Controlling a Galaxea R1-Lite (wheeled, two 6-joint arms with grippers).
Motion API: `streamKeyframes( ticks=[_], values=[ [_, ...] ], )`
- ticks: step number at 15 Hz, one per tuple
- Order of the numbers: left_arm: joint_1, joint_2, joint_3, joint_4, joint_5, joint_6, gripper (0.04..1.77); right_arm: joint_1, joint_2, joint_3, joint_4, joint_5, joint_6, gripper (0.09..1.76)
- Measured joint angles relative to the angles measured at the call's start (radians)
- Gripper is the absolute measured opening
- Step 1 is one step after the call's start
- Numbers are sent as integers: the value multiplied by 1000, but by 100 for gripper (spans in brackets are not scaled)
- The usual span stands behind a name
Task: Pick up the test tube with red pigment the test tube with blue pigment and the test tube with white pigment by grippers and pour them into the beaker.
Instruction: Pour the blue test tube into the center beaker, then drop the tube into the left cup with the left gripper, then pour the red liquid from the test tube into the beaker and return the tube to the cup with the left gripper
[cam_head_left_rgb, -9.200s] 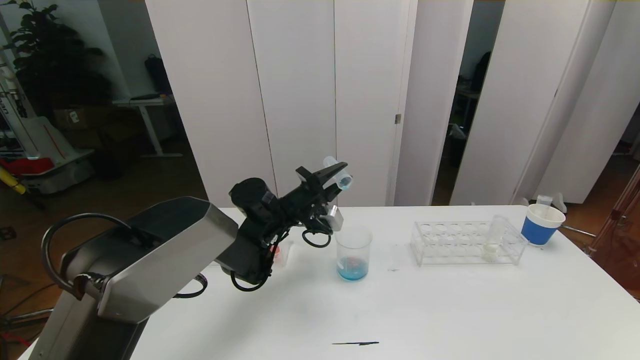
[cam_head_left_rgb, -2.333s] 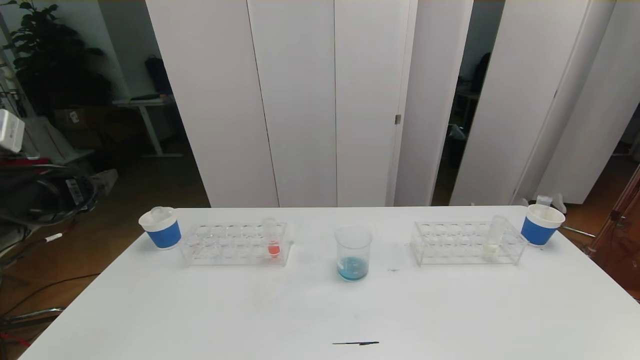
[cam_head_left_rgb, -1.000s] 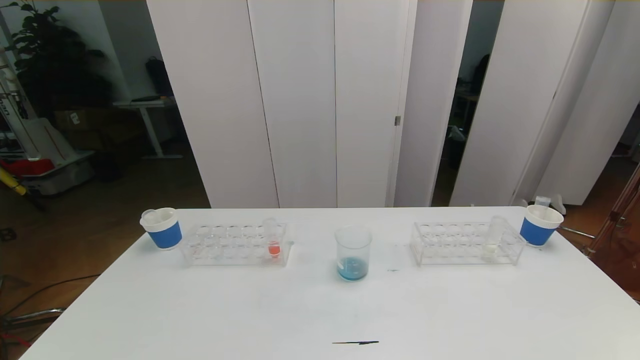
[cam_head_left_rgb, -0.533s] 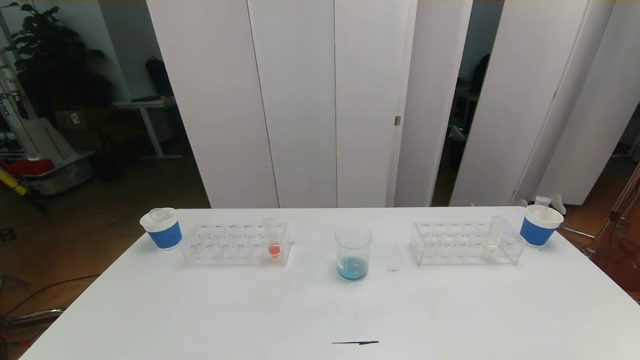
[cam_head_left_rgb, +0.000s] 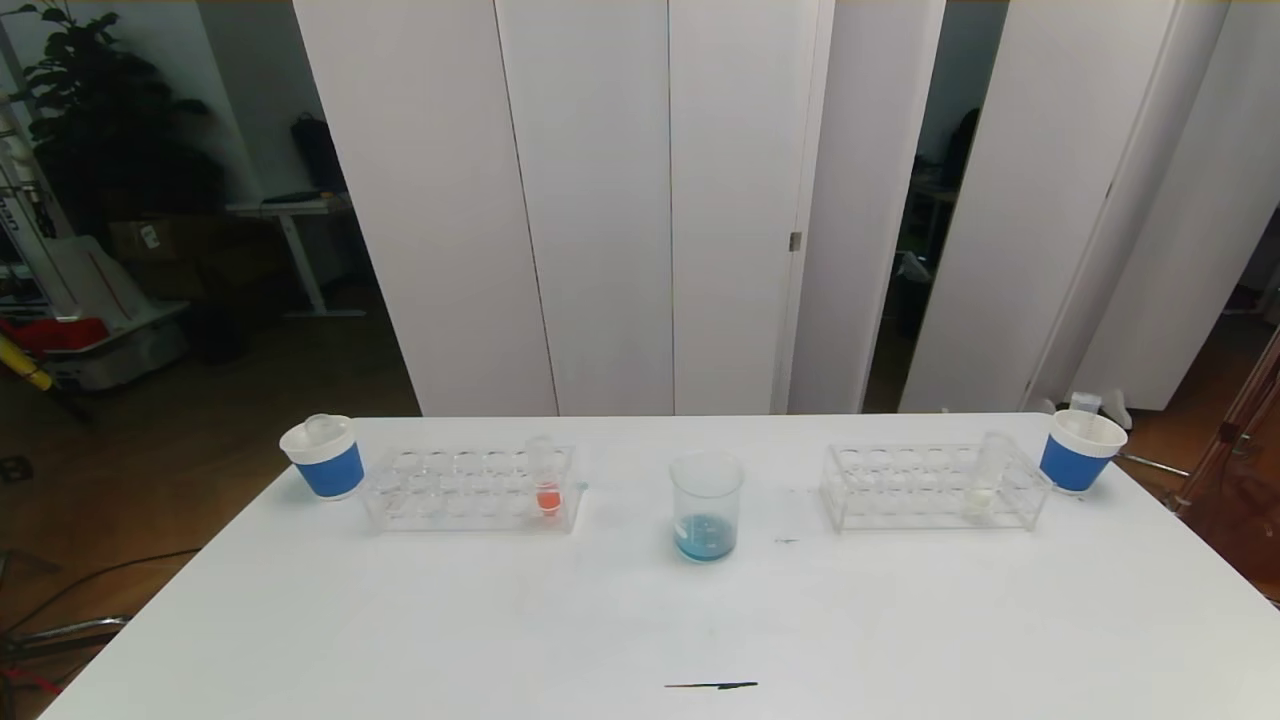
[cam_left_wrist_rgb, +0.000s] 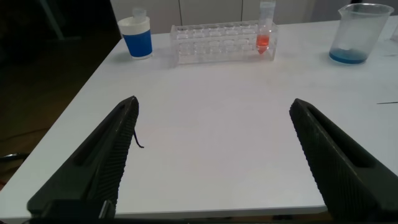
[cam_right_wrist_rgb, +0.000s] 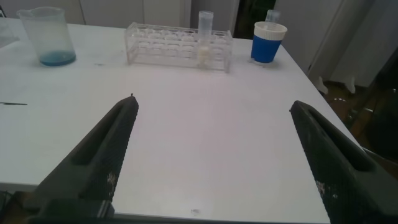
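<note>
Head view shows the white table (cam_head_left_rgb: 640, 620) with neither arm in frame; the beaker (cam_head_left_rgb: 707, 506) stands at centre, holding a shallow layer of blue liquid. Left of it, a clear rack (cam_head_left_rgb: 470, 489) carries the test tube with red pigment (cam_head_left_rgb: 545, 478) upright at its end nearest the beaker, and a blue paper cup (cam_head_left_rgb: 324, 457) with a seemingly empty tube standing in it sits at the rack's far end. At right, a second rack (cam_head_left_rgb: 930, 487) holds the test tube with white pigment (cam_head_left_rgb: 985, 476), leaning slightly, beside another blue cup (cam_head_left_rgb: 1078, 450). Left wrist view places the left gripper (cam_left_wrist_rgb: 214, 158) low at the table's near edge, fingers spread wide and holding nothing, well apart from the red tube. Right wrist view shows the right gripper (cam_right_wrist_rgb: 214, 158) likewise spread and empty, facing the white tube from afar. Judged from the beaker's contents, blue appears already poured; red and white remain. The next move calls for one arm to reach its rack, close on a tube above the liquid, and lift straight up to clear the rack hole.
</note>
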Motion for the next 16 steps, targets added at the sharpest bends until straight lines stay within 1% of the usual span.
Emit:
streamKeyframes(
  ticks=[16],
  values=[
    [0, 1, 0, 0, 1, -4, 174, 0, 0, 0, 0, 0, 0, 175]
  ],
)
